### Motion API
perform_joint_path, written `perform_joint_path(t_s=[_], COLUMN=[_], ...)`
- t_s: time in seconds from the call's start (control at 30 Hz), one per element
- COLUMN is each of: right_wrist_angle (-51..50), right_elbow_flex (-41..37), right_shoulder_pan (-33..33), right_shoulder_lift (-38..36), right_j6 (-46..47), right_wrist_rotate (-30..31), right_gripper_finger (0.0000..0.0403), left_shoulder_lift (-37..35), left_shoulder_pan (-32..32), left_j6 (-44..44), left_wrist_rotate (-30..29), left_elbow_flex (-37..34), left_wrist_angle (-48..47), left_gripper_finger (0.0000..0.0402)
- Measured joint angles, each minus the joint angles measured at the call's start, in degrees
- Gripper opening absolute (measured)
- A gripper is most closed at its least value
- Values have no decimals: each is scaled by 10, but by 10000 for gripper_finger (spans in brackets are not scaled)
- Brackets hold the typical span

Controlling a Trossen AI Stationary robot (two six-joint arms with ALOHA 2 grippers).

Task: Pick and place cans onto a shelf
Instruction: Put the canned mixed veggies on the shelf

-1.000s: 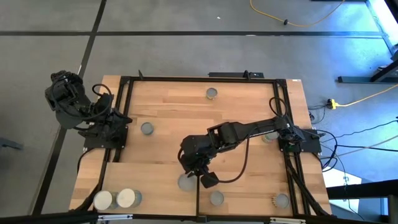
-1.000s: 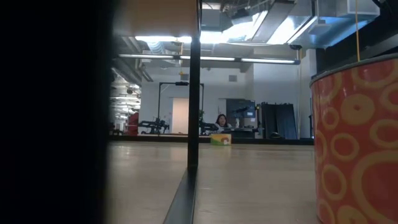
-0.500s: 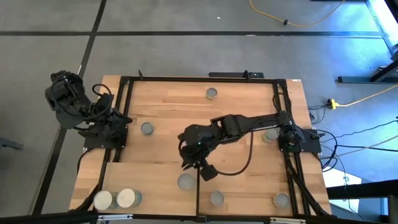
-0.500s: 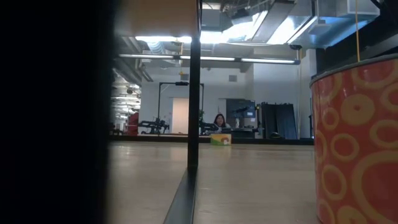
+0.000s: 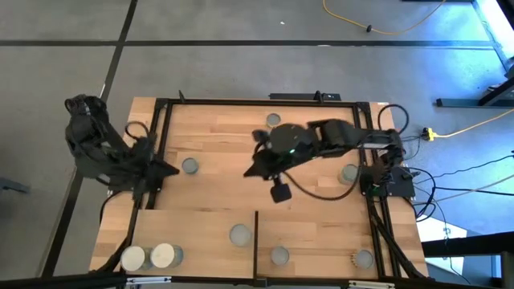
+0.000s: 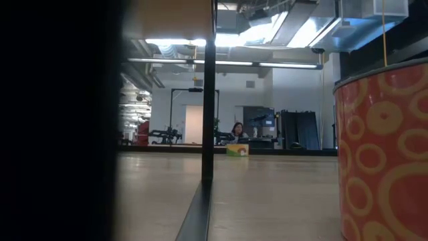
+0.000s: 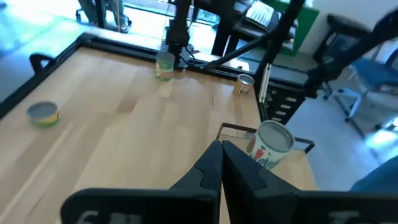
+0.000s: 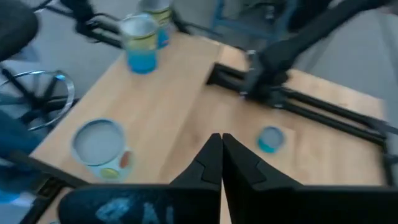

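— Plywood first, from above: where are the cans?
— On the shelf [image 5: 201, 229], the pale board at the table's near edge, five: two whitish-topped wide cans [image 5: 149, 256] at its left corner, a grey-topped can [image 5: 239, 234] just left of the black divider [image 5: 255, 245], two more to its right. Three others stand on the planked tabletop [image 5: 225, 152].
— And the arms?
— The right gripper [image 5: 259, 159] hangs over the table's middle, empty; the left gripper [image 5: 166, 168] is by the left rail, near a teal-sided can [image 5: 189, 165].
— Low view?
— An orange can with pale rings [image 6: 384, 154] fills the right side; the divider runs ahead.
— Left wrist?
— Fingers [image 7: 211, 167] pressed together, holding nothing.
— Right wrist?
— Clenched too, empty; a small teal can [image 8: 270, 138] lies beyond.
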Motion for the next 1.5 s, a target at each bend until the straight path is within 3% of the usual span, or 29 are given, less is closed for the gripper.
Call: perform_joint_path(t_s=[0.27, 0.5, 0.73, 0.97, 1.5], right_wrist_angle=[-53, -77, -138, -172, -172], right_elbow_flex=[0, 0, 0, -1, -1], right_shoulder_pan=[-2, -4, -11, -11, -11], right_shoulder_lift=[-66, -98, -96, -94, -94], right_j6=[0, 3, 21, 50, 48], right_wrist_rotate=[127, 198, 199, 199, 198], right_gripper_finger=[3, 2, 2, 2, 1], left_shoulder_lift=[135, 235, 313, 367, 413], left_shoulder_pan=[42, 99, 135, 149, 177], left_j6=[19, 17, 64, 127, 168], left_wrist_rotate=[20, 100, 213, 308, 342], left_elbow_flex=[0, 0, 26, 108, 138], left_wrist_angle=[85, 184, 206, 205, 163], left_gripper_finger=[0, 0, 0, 0, 0])
